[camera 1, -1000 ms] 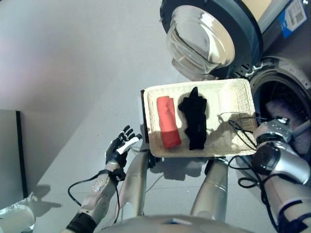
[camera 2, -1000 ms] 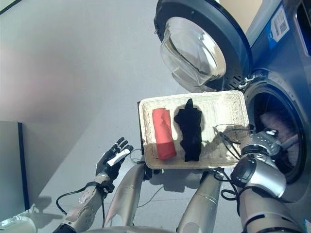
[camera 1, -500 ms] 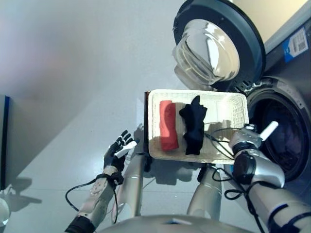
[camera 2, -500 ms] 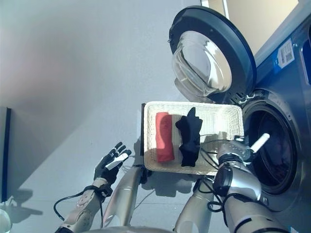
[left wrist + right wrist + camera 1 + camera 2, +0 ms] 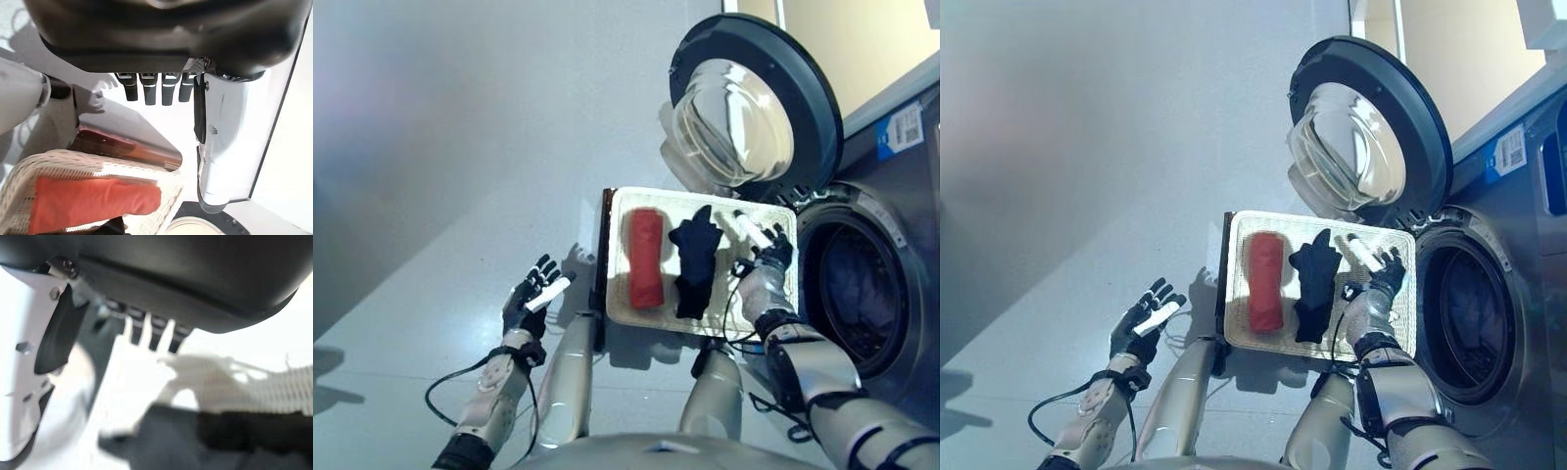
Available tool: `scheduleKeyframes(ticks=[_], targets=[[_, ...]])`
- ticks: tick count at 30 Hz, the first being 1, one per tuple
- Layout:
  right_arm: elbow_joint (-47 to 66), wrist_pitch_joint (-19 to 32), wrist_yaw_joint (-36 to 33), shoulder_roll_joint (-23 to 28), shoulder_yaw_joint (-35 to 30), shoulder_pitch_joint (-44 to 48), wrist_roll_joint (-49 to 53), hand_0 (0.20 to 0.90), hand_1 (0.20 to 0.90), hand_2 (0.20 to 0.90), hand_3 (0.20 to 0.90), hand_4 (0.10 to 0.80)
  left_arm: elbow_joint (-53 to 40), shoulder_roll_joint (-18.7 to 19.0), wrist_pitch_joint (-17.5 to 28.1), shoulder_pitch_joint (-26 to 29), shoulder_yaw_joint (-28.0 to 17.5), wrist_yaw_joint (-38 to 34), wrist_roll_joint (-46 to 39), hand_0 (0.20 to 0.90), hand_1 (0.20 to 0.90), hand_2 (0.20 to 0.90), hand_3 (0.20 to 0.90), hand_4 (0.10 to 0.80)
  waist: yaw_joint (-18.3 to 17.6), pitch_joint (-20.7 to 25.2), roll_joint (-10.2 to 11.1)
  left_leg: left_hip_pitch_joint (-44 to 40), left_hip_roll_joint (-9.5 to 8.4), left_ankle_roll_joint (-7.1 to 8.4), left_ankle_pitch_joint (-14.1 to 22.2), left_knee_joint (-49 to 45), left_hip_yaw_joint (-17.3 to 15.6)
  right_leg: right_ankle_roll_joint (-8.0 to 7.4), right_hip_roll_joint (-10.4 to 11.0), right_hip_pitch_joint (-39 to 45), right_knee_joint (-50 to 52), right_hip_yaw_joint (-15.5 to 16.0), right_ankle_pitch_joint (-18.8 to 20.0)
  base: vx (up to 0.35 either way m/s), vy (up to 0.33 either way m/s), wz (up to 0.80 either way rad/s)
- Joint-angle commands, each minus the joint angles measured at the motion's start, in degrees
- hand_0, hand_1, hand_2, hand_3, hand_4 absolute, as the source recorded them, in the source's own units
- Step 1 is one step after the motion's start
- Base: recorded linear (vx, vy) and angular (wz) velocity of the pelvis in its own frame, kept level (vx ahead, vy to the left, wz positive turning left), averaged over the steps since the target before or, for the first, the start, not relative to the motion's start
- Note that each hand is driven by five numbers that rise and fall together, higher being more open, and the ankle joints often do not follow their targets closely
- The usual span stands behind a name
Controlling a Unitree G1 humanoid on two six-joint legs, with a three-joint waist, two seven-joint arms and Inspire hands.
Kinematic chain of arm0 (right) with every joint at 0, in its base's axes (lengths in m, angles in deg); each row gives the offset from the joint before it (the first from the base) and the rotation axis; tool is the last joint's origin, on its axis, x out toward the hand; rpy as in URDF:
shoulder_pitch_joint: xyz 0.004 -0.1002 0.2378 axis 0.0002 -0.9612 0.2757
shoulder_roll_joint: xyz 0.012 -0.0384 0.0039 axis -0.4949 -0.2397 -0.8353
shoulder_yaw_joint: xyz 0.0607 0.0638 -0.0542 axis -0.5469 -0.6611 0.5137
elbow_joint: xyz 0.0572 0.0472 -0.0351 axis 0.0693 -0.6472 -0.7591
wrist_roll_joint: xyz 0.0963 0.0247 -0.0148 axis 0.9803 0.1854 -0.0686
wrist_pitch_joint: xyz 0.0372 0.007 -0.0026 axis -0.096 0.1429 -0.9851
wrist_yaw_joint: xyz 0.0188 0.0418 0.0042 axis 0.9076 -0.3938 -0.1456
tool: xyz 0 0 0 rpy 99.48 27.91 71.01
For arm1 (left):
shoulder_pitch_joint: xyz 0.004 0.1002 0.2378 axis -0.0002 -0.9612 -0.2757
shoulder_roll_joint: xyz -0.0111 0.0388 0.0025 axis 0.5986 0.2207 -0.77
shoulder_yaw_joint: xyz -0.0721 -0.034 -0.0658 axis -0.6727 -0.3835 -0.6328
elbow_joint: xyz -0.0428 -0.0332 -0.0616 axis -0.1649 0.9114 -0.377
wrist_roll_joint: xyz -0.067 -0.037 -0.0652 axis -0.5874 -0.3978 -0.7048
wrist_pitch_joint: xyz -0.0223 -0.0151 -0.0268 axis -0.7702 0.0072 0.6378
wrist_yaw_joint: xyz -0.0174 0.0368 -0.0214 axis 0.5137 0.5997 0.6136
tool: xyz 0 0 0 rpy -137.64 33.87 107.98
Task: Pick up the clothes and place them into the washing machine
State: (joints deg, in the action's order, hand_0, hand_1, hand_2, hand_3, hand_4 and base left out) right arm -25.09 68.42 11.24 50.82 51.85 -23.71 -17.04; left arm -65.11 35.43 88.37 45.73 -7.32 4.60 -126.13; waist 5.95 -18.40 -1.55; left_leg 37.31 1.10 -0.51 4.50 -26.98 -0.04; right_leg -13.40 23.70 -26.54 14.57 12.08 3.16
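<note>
Washer (image 5: 1489,323) is standing with its round door (image 5: 1371,132) hanging open just beyond the white woven basket (image 5: 1400,323). Inside the basket, a red roll (image 5: 1264,281) is lying beside a black garment (image 5: 1313,279). Right robot hand (image 5: 1379,277) is hovering spread over the basket's washer-side end; left robot hand (image 5: 1141,331) is hanging spread, well apart on the other side.
</note>
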Motion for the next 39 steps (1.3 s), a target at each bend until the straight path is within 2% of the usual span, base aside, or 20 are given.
scheduleKeyframes(ticks=[1,7,11,17,21,29,30,31,32,33,35,36,37,38,39], targets=[[1.56,0.22,0.75,3.06,1.37,1.14,-3.67,0.9,0.9,0.9,0.9,0.8,-5.91,2.83,4.45,-1.88,-2.5,1.46,2.07,0.9,0.9,0.9,0.9,0.8,1.85,0.34,0.3,-0.38,3.26,6.51,-1.99,3.18,1.45,1.2,1.63,1.85,-1.08,-1.08,2.94,-0.006,0.0,0.04],[-4.13,-4.25,0.63,1.02,5.7,2.61,-13.43,0.9,0.9,0.9,0.9,0.8,-6.5,2.97,3.77,-1.88,-2.9,2.32,2.49,0.9,0.9,0.9,0.9,0.8,3.29,-0.12,0.34,-0.7,3.18,6.64,-2.75,3.84,1.79,0.93,1.79,2.78,-1.23,0.05,3.03,0.002,-0.006,0.04],[-11.98,-10.57,-3.49,-0.84,6.77,4.51,-23.39,0.9,0.9,0.9,0.9,0.8,-7.17,3.47,2.73,-1.4,-2.67,1.58,3.71,0.9,0.9,0.9,0.9,0.8,4.48,-0.19,0.13,-0.16,2.59,6.52,-2.69,3.43,2.65,0.92,1.79,3.28,-0.87,0.84,2.9,0.014,-0.024,0.1],[-13.23,-13.41,-4.86,-3.17,7.56,4.42,-28.8,0.9,0.9,0.9,0.9,0.8,-8.39,3.85,2.56,-1.48,-2.83,0.68,4.47,0.9,0.9,0.9,0.9,0.8,4.93,-0.47,-0.08,0.12,2.49,6.29,-2.54,3.15,2.78,0.79,1.9,3.43,-0.9,1.04,2.92,0.008,0.006,0.08],[-13.06,-13.97,-4.38,-4.72,8.1,3.52,-29.51,0.9,0.9,0.9,0.9,0.8,-8.62,3.76,2.19,-1.32,-2.54,0.26,5.11,0.9,0.9,0.9,0.9,0.8,4.87,-0.9,-0.1,0.96,2.38,6.05,-2.13,2.11,2.82,0.79,1.98,3.03,-0.54,0.91,2.88,0.0,0.002,0.03],[-14.58,-15.39,-3.27,-5.75,6.78,3.49,-28.54,0.9,0.9,0.9,0.9,0.8,-10.08,4.22,1.89,-1.48,-1.9,0.49,5.24,0.9,0.9,0.9,0.9,0.8,6.29,-1.56,-1.59,3.11,1.71,5.52,-1.39,0.24,3.24,0.67,2.38,1.8,1.45,1.55,2.02,0.01,0.001,0.03],[-15.26,-15.91,-3.34,-5.63,6.04,3.73,-28.11,0.9,0.9,0.9,0.9,0.8,-10.43,4.28,1.92,-1.58,-1.91,0.37,5.22,0.9,0.9,0.9,0.9,0.8,6.91,-1.51,-2.12,3.14,1.87,5.69,0.96,-1.0,3.68,0.26,2.15,1.65,3.13,1.36,-0.24,-0.006,0.001,0.07],[-15.77,-16.27,-3.61,-5.33,5.64,3.66,-28.22,0.9,0.9,0.9,0.9,0.8,-10.75,4.36,1.96,-1.59,-1.88,0.31,5.18,0.9,0.9,0.9,0.9,0.8,7.17,-1.94,-2.37,4.27,1.38,5.19,-0.82,-1.2,3.56,0.77,2.52,0.64,3.47,1.57,1.0,-0.006,0.001,0.13],[-15.77,-16.27,-3.61,-5.33,5.63,3.66,-28.23,0.9,0.9,0.9,0.9,0.8,-10.76,4.37,1.95,-1.59,-1.88,0.3,5.18,0.9,0.9,0.9,0.9,0.8,7.2,-1.88,-2.36,4.37,1.39,5.18,-0.78,-1.28,3.56,0.77,2.52,0.53,3.54,1.54,0.96,-0.01,0.013,0.21],[-16.74,-17.16,-3.97,-5.05,5.02,3.6,-28.49,0.9,0.9,0.9,0.9,0.8,-11.42,4.61,2.01,-1.65,-1.72,0.16,5.04,0.9,0.9,0.9,0.9,0.8,7.77,-1.86,-3.06,4.44,1.64,5.37,1.6,-2.62,4.08,0.35,2.38,0.04,5.92,1.31,-1.51,0.085,-0.006,0.26],[-17.46,-17.88,-3.89,-4.44,3.72,3.57,-27.91,0.9,0.9,0.9,0.9,0.8,-12.3,4.81,1.89,-1.74,-1.57,0.12,5.11,0.9,0.9,0.9,0.9,0.8,8.23,-2.02,-3.79,5.52,1.42,5.22,1.98,-3.86,4.21,0.57,2.56,-1.38,7.92,0.84,-2.57,0.033,0.004,0.14],[-17.47,-17.88,-3.88,-4.41,3.69,3.58,-27.91,0.755,0.755,0.755,0.755,0.696,-12.33,4.81,1.87,-1.73,-1.55,0.1,5.11,0.9,0.9,0.9,0.9,0.8,8.27,-1.98,-3.79,5.62,1.42,5.22,2.03,-3.95,4.21,0.57,2.57,-1.5,8.03,0.8,-2.63,0.0,0.0,0.0],[-18.07,-18.6,-4.05,-3.73,2.87,3.04,-27.98,0.258,0.258,0.258,0.258,0.341,-12.67,4.96,1.67,-1.97,-1.35,0.13,5.33,0.9,0.9,0.9,0.9,0.8,8.51,-2.15,-4.33,6.62,1.27,5.08,2.39,-5.17,4.35,0.73,2.72,-2.73,9.83,0.5,-3.62,-0.01,0.021,0.07],[-18.23,-18.77,-4.03,-3.33,2.49,2.85,-27.94,0.2,0.2,0.2,0.2,0.3,-12.97,5.15,1.65,-2.14,-1.29,0.2,5.5,0.9,0.9,0.9,0.9,0.8,8.62,-2.16,-4.58,7.07,1.27,5.0,2.5,-5.6,4.45,0.82,2.8,-3.45,10.7,0.31,-3.99,-0.01,0.032,0.15],[-18.48,-19.02,-4.13,-3.16,2.2,2.56,-27.93,0.2,0.2,0.2,0.2,0.3,-13.48,5.25,1.6,-2.41,-1.15,0.22,5.59,0.9,0.9,0.9,0.9,0.8,8.68,-2.21,-4.85,7.36,1.32,4.91,2.69,-6.02,4.52,0.86,2.75,-4.08,11.47,0.06,-4.45,0.0,0.034,0.15]])
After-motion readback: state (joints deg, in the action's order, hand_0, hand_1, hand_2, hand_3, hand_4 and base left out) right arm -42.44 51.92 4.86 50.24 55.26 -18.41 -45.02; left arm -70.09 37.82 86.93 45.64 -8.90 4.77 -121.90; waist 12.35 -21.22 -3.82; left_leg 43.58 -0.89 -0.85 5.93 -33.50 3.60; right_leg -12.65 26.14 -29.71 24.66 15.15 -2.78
